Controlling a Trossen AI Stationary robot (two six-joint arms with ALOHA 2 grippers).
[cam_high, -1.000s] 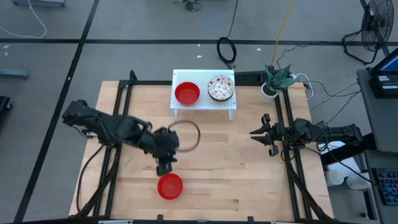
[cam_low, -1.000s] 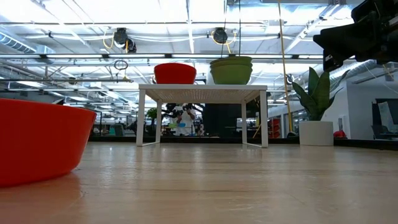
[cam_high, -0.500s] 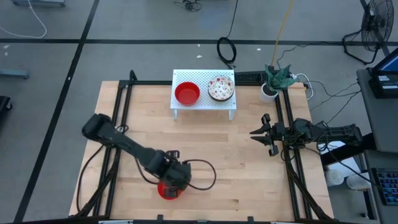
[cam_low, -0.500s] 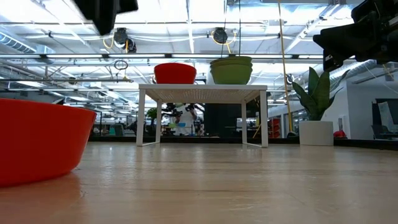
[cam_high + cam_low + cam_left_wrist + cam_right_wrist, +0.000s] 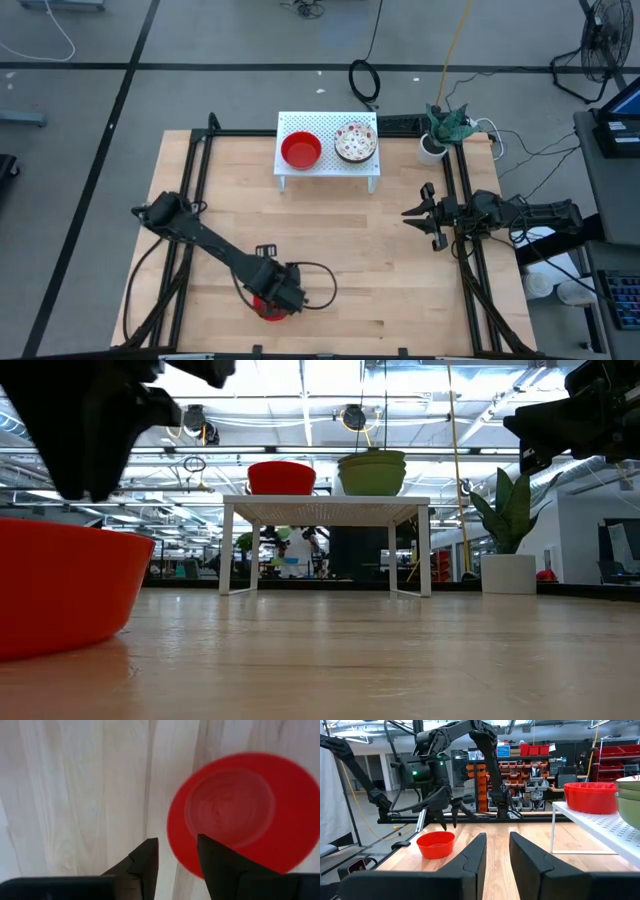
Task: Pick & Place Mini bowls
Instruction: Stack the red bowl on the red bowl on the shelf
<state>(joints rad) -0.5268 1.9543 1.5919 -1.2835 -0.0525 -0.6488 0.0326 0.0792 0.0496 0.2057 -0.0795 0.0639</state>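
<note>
Above a glossy round red bowl [image 5: 239, 815] on pale wood, the left gripper [image 5: 176, 855] hangs open, empty

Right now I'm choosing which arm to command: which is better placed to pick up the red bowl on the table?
Left. The left gripper hangs open right over the red bowl, fingers straddling its rim. The right gripper waits far off at the table's right edge.

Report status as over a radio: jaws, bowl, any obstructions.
Left gripper over red bowl on table, jaws open astride its rim. Right gripper parked at table's right edge. Nothing in the way.
</note>
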